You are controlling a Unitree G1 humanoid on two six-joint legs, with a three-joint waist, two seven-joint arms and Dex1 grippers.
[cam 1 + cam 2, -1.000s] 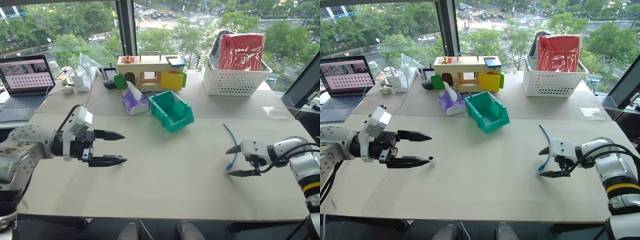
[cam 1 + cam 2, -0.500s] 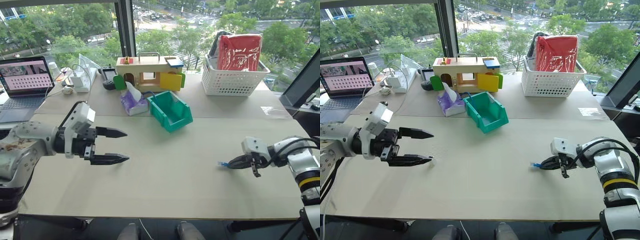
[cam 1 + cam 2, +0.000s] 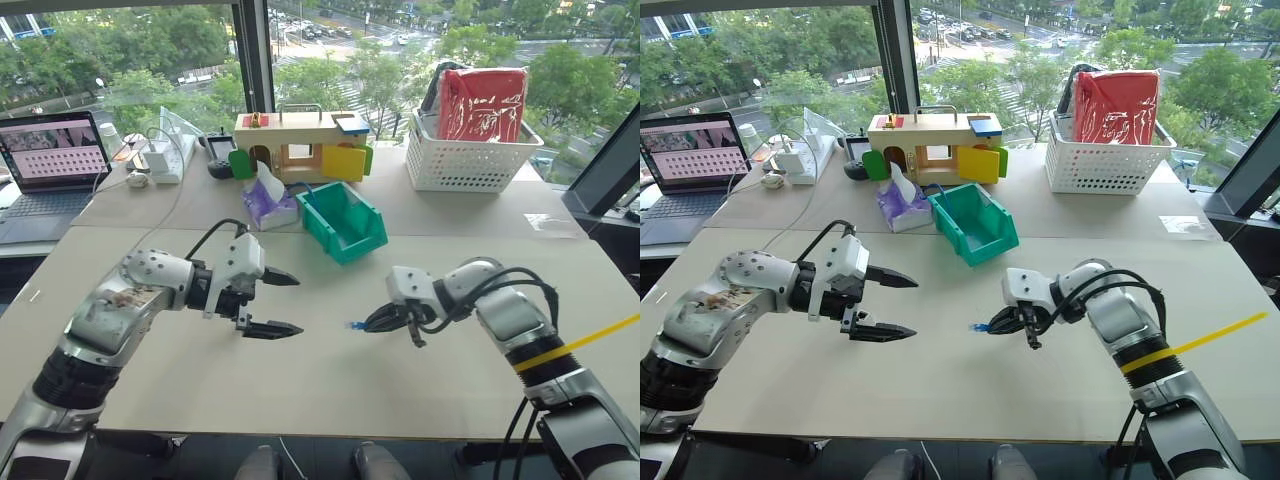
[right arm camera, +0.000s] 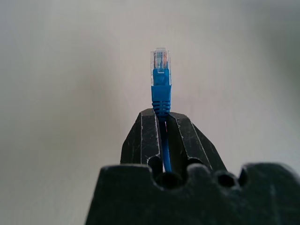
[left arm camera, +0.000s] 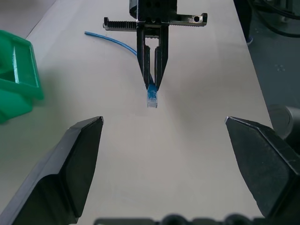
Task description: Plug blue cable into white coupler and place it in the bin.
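My right gripper (image 3: 992, 325) was clamped on the blue cable (image 4: 161, 91) just behind its clear plug, at the frame's centre; the plug jutted free toward my left gripper (image 3: 898, 306), whose fingers stood wide apart and empty. The cord looked light and limp, so a hold near the plug seemed best. The bin (image 3: 975, 226) sat at upper centre.

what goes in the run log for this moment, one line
right gripper: shut on thin light-blue cable near clear plug | left gripper: open, empty | teal-green plastic bin: a blue cable in it
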